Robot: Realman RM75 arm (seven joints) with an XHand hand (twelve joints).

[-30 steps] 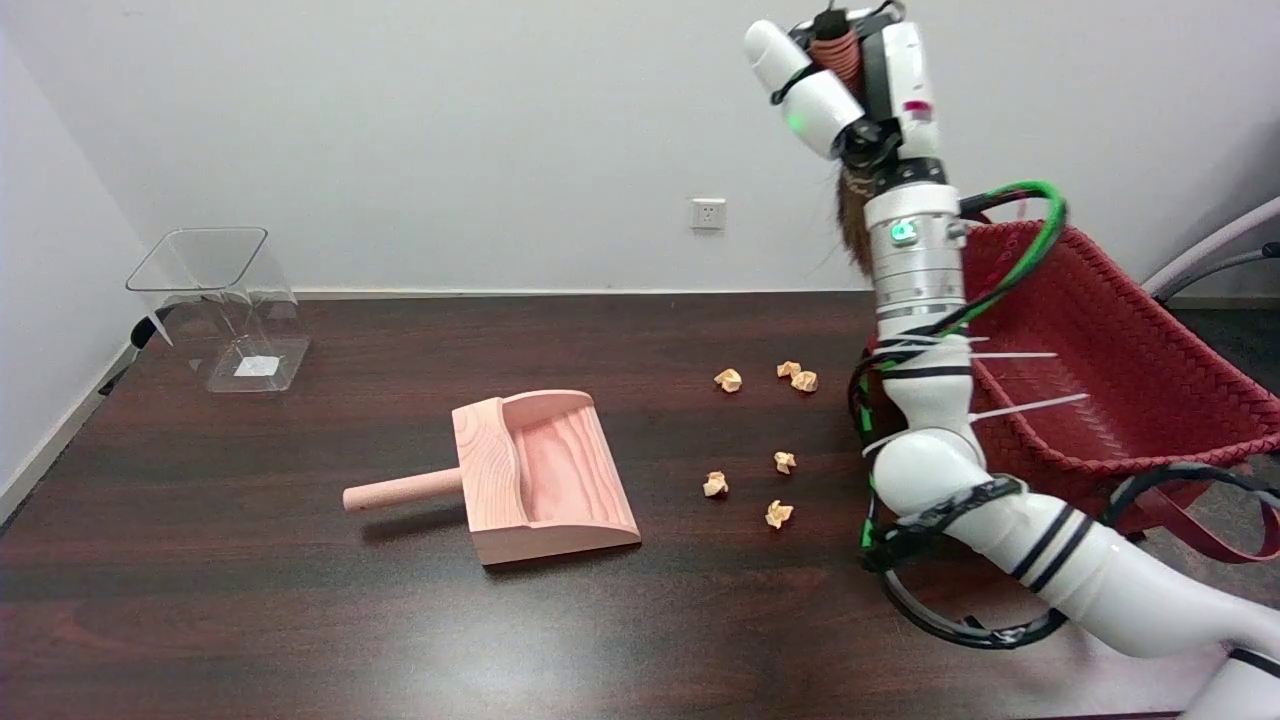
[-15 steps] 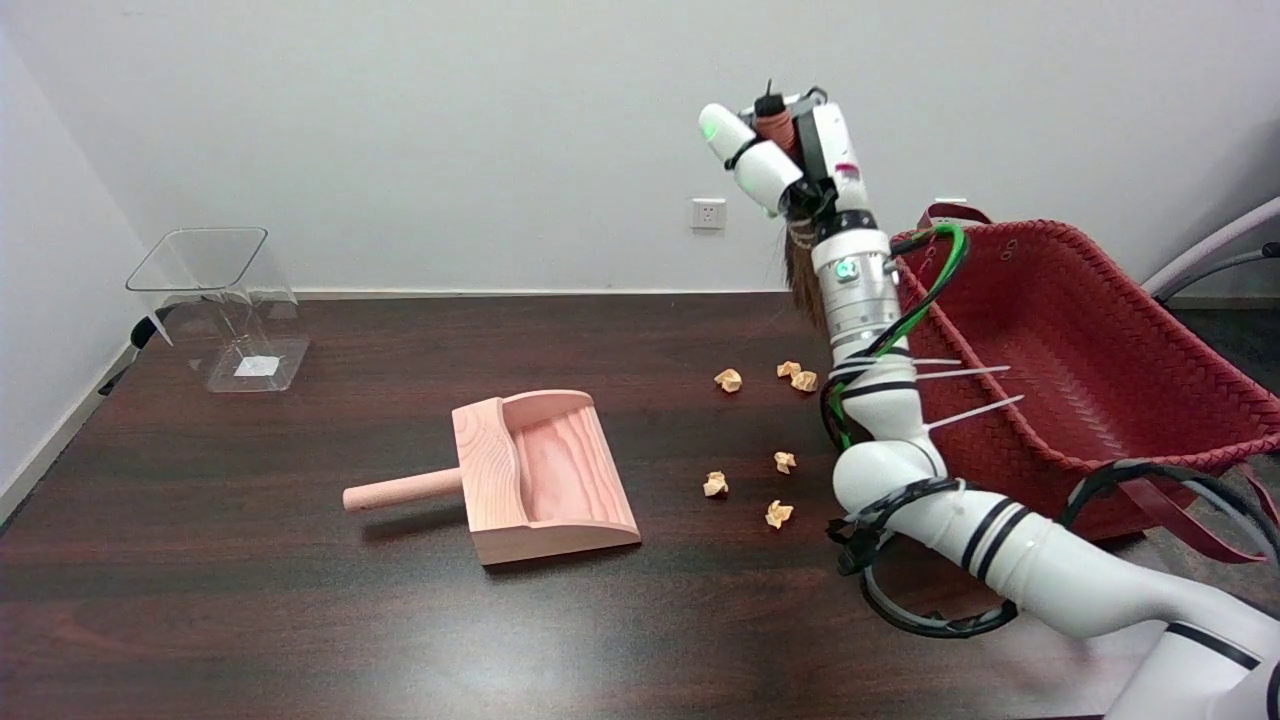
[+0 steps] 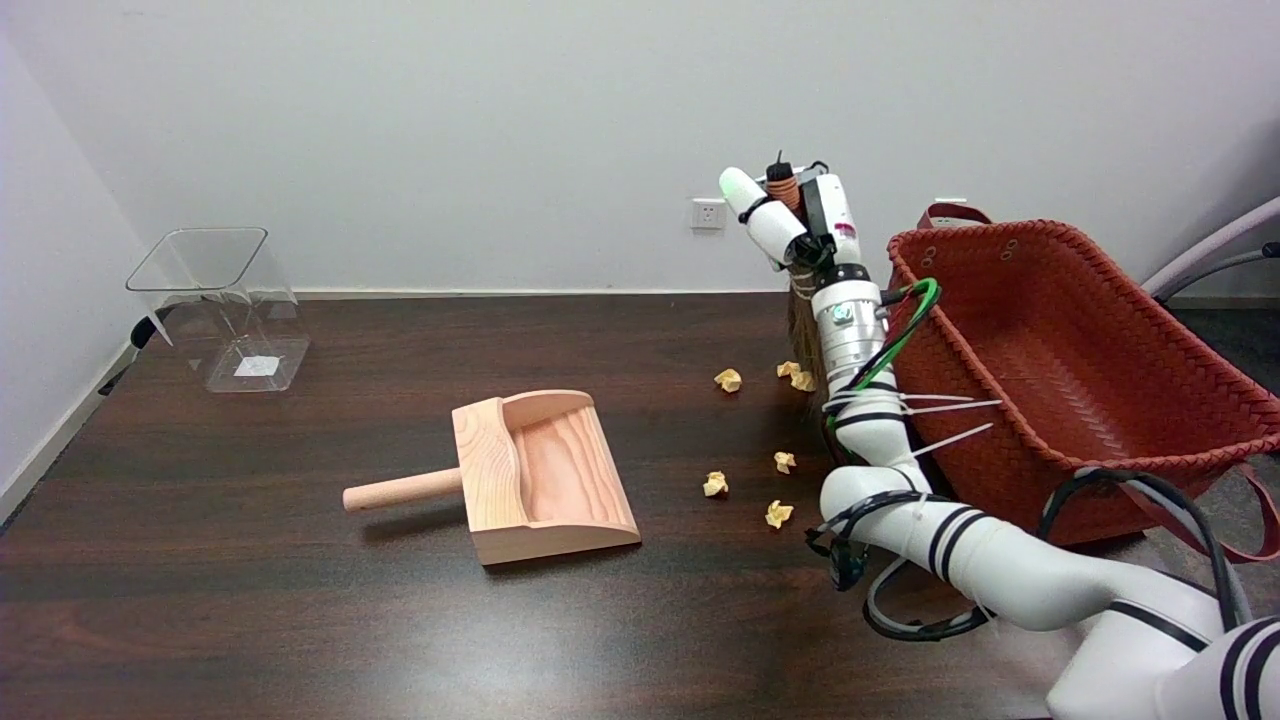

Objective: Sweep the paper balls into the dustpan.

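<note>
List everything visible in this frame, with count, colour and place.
paper balls: six, tan, table centre-right, all outside the dustpan
dustpan: one, light wood, table centre
brush: one, brown bristles, held beside the basket
basket: one, red woven, table right
clear container: one, transparent, far left
table: one, dark wood
wall socket: one, white, back wall
right hand: one, black-and-white, grips the brush
</note>
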